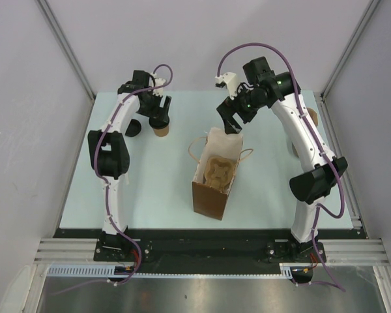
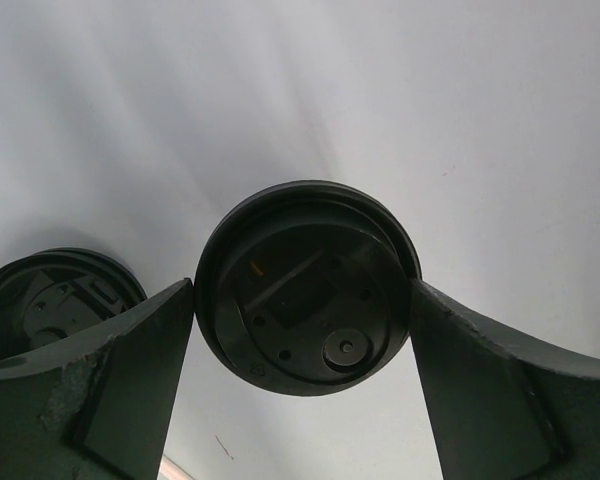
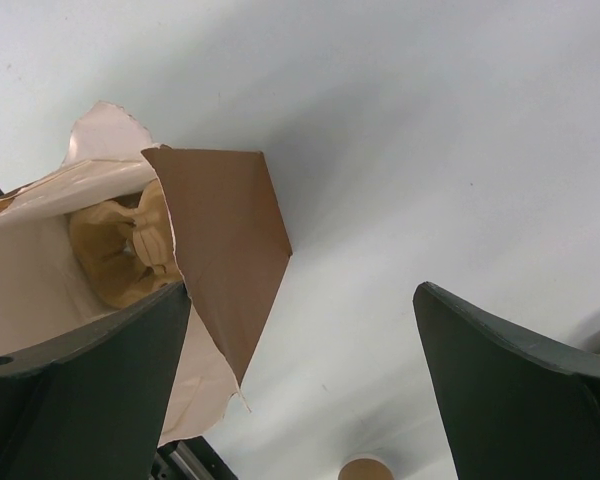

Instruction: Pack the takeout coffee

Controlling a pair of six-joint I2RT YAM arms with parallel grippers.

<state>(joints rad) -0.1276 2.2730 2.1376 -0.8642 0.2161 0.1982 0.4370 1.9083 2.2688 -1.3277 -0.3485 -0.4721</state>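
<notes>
The takeout coffee (image 1: 160, 130), a small brown paper cup with a black lid (image 2: 305, 290), stands at the far left of the table. My left gripper (image 1: 159, 117) is directly over it. In the left wrist view this gripper (image 2: 302, 284) is open wide, with one finger on each side of the lid, at or very near its rim. The brown paper bag (image 1: 214, 176) stands open mid-table with the pulp carrier (image 1: 218, 171) inside. My right gripper (image 1: 232, 122) is open and empty at the bag's far rim. In the right wrist view (image 3: 300, 290) its left finger is beside the bag's flap (image 3: 220, 240).
A second black lid (image 1: 133, 127) sits just left of the coffee and also shows in the left wrist view (image 2: 52, 300). Brown paper cups (image 1: 311, 118) stand at the far right behind my right arm. One brown cup (image 3: 365, 468) shows in the right wrist view.
</notes>
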